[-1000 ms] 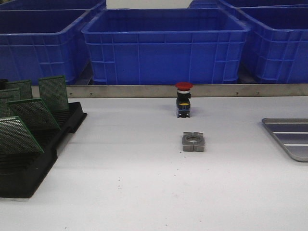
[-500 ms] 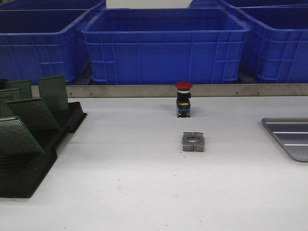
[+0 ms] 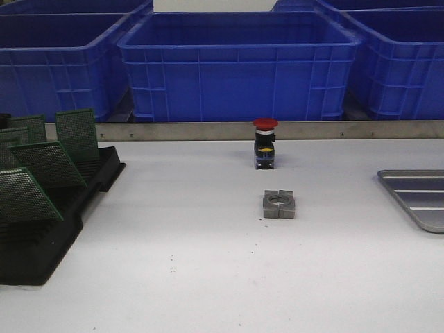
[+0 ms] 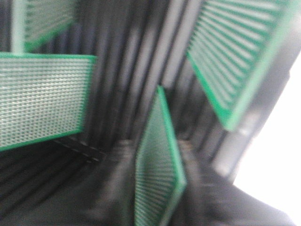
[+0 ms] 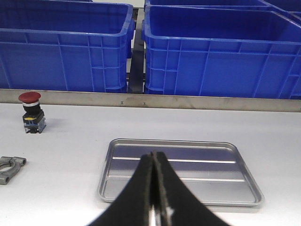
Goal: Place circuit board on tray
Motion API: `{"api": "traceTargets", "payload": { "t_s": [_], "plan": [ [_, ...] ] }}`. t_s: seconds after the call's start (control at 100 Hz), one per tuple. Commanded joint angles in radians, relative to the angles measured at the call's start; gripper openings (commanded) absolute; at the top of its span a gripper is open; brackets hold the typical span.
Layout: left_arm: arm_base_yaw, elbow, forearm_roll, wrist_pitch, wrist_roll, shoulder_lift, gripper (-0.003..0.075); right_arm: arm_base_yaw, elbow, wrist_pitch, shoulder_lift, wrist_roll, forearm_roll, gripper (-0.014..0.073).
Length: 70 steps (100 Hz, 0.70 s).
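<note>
between the left gripper (image 4: 157, 188) fingers, not yet nipped, a circuit board (image 4: 157, 174) stands edge-on in the rack (image 3: 41, 236): light, stiff, thin; hold its edges. right gripper (image 5: 154, 207) pressed together above the tray (image 5: 113, 188).

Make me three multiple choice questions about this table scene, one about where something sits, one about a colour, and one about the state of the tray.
1. Where does the black rack of circuit boards stand in the front view?
A. left side of the table
B. right side
C. inside a blue bin

2. What colour is the cap of the push button?
A. green
B. red
C. white

3. What is on the tray now?
A. one circuit board
B. the metal clamp block
C. nothing

Answers: 1 A, the rack sits at the table's left edge. 2 B, the cap shows red in both front and right wrist views. 3 C, the right wrist view shows a bare ribbed floor.
</note>
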Motion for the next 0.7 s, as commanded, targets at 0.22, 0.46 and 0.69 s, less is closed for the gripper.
{"api": "traceTargets", "payload": {
  "t_s": [0.22,0.46,0.69],
  "plan": [
    [0.002,-0.086,0.009,0.17,-0.001,-0.034,-0.0017,0.0,0.002,-0.08,-0.021,-0.006,-0.01,-0.006],
    [0.002,-0.222,0.002,0.381,-0.002,-0.051,-0.0017,0.0,0.002,-0.08,-0.021,-0.006,-0.01,-0.006],
    [0.002,-0.356,-0.034,0.571,-0.004,-0.091,-0.0017,0.0,0.002,-0.08,-0.021,-0.006,-0.01,-0.006]
  ]
}}
